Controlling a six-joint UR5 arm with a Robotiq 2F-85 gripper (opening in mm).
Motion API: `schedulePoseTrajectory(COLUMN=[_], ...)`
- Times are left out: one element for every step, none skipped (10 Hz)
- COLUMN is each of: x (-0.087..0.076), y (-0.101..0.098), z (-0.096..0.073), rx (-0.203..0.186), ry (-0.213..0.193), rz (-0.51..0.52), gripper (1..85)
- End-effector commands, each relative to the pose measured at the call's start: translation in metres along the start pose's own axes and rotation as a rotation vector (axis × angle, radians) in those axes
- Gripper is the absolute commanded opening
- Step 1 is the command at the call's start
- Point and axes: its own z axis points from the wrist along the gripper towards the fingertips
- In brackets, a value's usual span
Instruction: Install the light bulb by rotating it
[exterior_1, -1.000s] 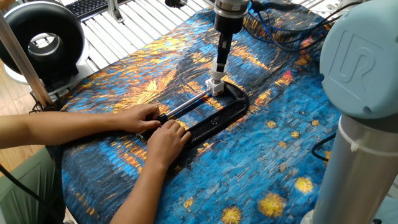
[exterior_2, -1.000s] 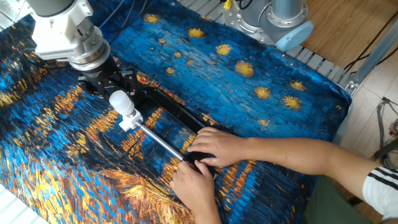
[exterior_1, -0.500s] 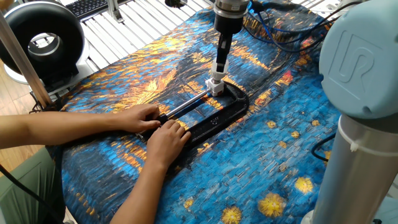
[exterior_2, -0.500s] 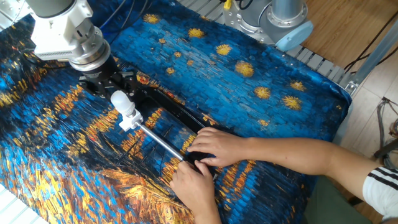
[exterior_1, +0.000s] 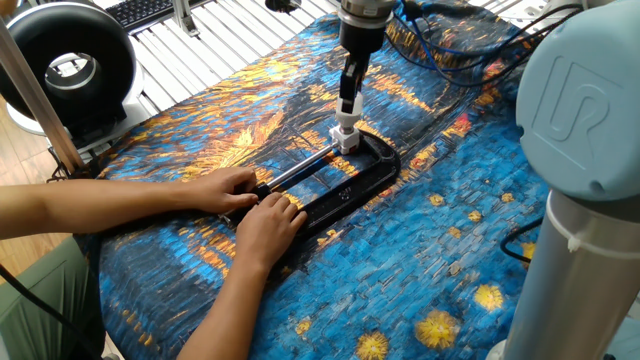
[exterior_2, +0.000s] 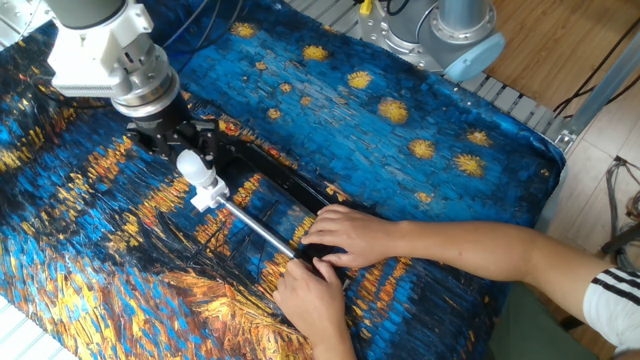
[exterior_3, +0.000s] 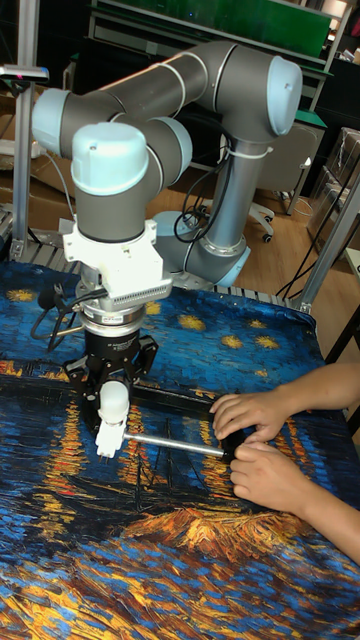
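Bulb (exterior_2: 188, 163) one, between closing jaws, one clamp (exterior_1: 345, 185), two hands (exterior_2: 345, 236).

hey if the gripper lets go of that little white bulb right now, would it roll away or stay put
Probably stays: the light bulb stands upright with its neck in the white socket on the black clamp. If loose, its round globe would likely roll across the cloth. It looks light and likely fragile.

Clamp (exterior_2: 285, 195) flat on desk (exterior_2: 420, 200). Bulb (exterior_2: 191, 165) upright on socket block (exterior_2: 207, 193) at clamp's far end, below hand (exterior_2: 187, 150). Person's hands (exterior_2: 335, 255) on opposite end.
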Motion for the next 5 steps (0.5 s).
schedulePoseTrajectory(x=[-0.0114,-0.014,-0.0163,-0.018,-0.0186], y=[0.0042,0.0023,0.0039,0.0028,0.0024], z=[-0.0028,-0.0028,-0.0029,-0.003,-0.003], rx=[-0.001,0.005,-0.002,0.003,0.004], ry=[-0.033,-0.044,-0.052,-0.058,-0.061], rz=[0.053,0.062,0.083,0.094,0.109], gripper=[43.7,43.7,43.7,43.7,43.3])
